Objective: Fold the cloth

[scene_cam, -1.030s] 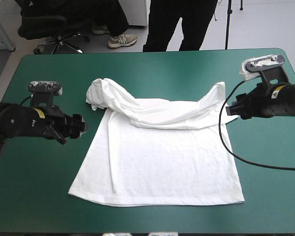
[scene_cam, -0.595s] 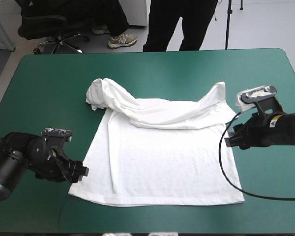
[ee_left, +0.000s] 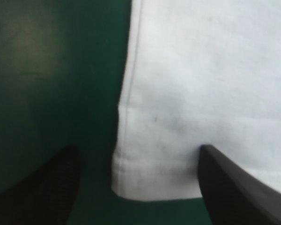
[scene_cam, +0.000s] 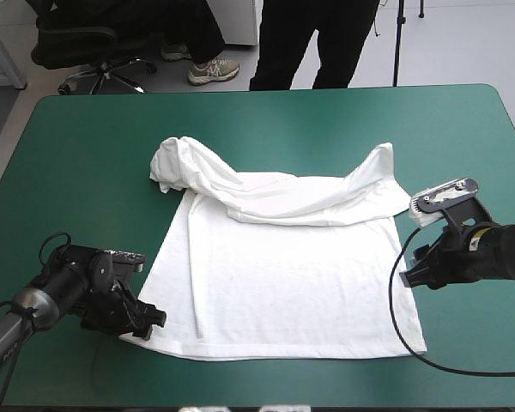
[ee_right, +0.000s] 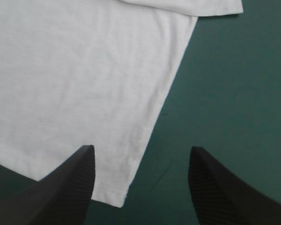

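Observation:
The white T-shirt [scene_cam: 275, 275] lies spread on the teal-green table, its lower body flat and its upper part folded in a band across the far side. My left gripper [scene_cam: 153, 319] is low at the shirt's near-left hem corner, open, and that corner [ee_left: 131, 183] lies between its fingers [ee_left: 47, 187]. My right gripper [scene_cam: 409, 276] hovers open at the shirt's right side edge. Its near-right corner [ee_right: 114, 199] shows just ahead of the right gripper [ee_right: 140, 187], beside one finger.
Bare teal-green cover [scene_cam: 86, 154] surrounds the shirt on all sides. A fold ridge [scene_cam: 194, 275] runs down the shirt's left part. The right sleeve [scene_cam: 382, 167] points toward the far edge.
Both arms moved toward the table's near edge along the shirt's sides. The left gripper came down to the near-left hem corner. The shirt has not moved.

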You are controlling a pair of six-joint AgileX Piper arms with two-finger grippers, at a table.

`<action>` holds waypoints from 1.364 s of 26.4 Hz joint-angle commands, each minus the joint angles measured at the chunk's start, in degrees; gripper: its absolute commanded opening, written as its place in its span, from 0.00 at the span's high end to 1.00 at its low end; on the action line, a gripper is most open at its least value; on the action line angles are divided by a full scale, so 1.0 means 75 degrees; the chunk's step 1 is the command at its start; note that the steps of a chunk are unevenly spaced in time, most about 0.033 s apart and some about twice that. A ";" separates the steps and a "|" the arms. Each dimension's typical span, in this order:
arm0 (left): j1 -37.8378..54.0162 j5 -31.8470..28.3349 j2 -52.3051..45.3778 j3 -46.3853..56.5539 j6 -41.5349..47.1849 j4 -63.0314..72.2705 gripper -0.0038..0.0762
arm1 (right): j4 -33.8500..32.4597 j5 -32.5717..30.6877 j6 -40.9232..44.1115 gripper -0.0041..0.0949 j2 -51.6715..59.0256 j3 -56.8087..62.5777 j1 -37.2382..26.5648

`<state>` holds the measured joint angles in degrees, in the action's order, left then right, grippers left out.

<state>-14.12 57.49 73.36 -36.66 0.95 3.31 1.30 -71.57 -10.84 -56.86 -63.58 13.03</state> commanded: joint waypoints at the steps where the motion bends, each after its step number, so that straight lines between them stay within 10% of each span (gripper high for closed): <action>1: -0.0022 -0.0159 0.0140 -0.0102 -0.0047 0.0249 0.40 | -0.0264 0.0005 0.0015 0.40 0.0087 0.0095 0.0166; 14: -0.0022 -0.0150 0.0140 -0.0102 -0.0537 0.0908 0.96 | 0.0313 0.0435 0.0138 0.40 0.0076 0.2895 0.0643; 36: -0.0022 -0.0227 0.0140 -0.0115 -0.0371 0.0908 0.97 | 0.0107 0.2060 0.0640 0.47 -0.1150 0.4332 0.0643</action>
<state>-14.07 57.37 74.38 -37.24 -2.54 6.42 1.49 -57.67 -5.40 -65.18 -31.86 17.82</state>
